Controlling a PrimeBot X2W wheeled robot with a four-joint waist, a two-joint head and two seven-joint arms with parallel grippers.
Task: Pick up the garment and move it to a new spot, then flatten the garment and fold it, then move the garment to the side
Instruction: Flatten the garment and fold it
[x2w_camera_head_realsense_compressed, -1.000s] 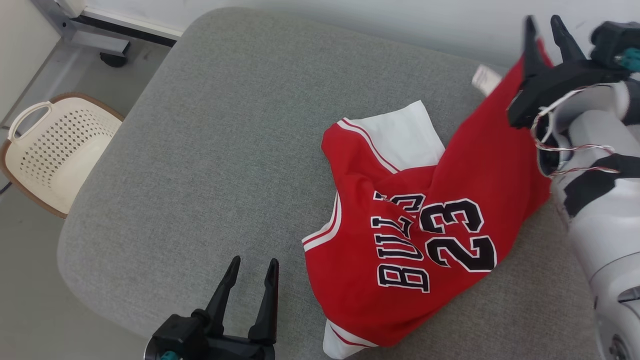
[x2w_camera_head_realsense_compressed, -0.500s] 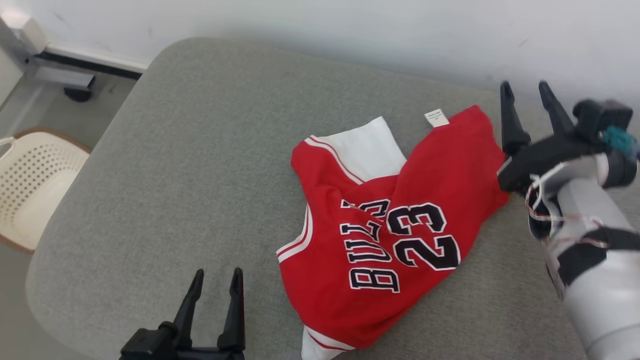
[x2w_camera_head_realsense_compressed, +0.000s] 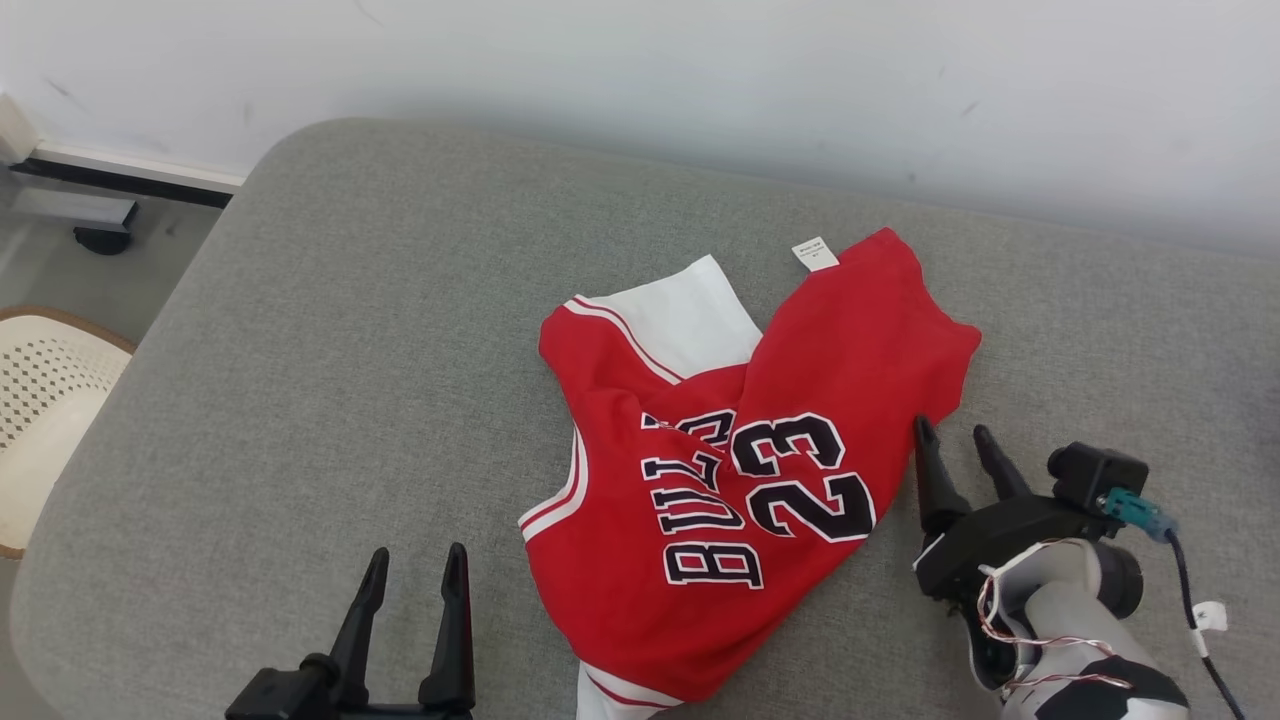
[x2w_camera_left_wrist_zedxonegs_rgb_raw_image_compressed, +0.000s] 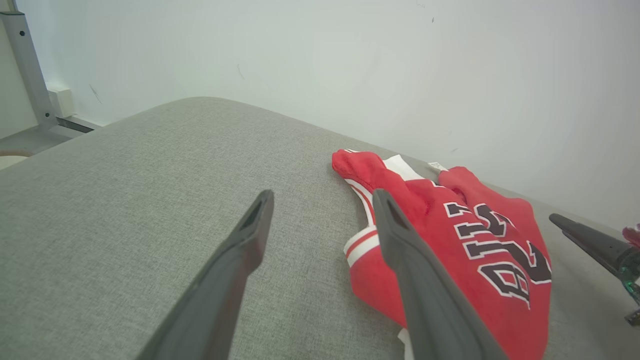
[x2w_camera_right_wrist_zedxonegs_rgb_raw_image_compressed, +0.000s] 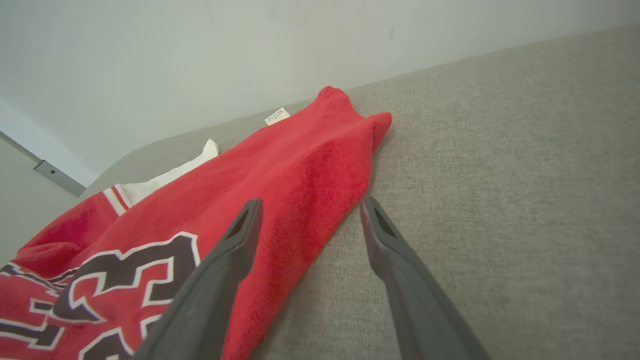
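Right gripper (x2w_camera_head_realsense_compressed: 950, 428) is sitting nearer than a second ago, off the far corner, fingers apart and empty, just beside the garment (x2w_camera_head_realsense_compressed: 760, 470)'s right edge. Left gripper (x2w_camera_head_realsense_compressed: 418, 552) is idling near left, also apart. Garment is lying crumpled mid grey cushion (x2w_camera_head_realsense_compressed: 350, 350). Flattening is likely pending, calling for corner grasps. Lettering is reading "BULLS" (creased) and "23". Far white tag (x2w_camera_head_realsense_compressed: 815, 253) is too small to read.

Big grey fabric pad (x2w_camera_head_realsense_compressed: 330, 380) spreads out in front of me, w/ a rounded corner at far L. White wall (x2w_camera_head_realsense_compressed: 700, 70) is right behind it, a few small scuffs. Dark baseboard strip (x2w_camera_head_realsense_compressed: 120, 178) runs along wall btm on my L, w/ a black caster (x2w_camera_head_realsense_compressed: 98, 240) on grey floor (x2w_camera_head_realsense_compressed: 140, 275) just below. Cream perforated basket (x2w_camera_head_realsense_compressed: 45, 400) w/ brown rim sits near pad's L edge, cut off by frame. Grey metal post (x2w_camera_left_wrist_zedxonegs_rgb_raw_image_compressed: 30, 75) stands by the wall.
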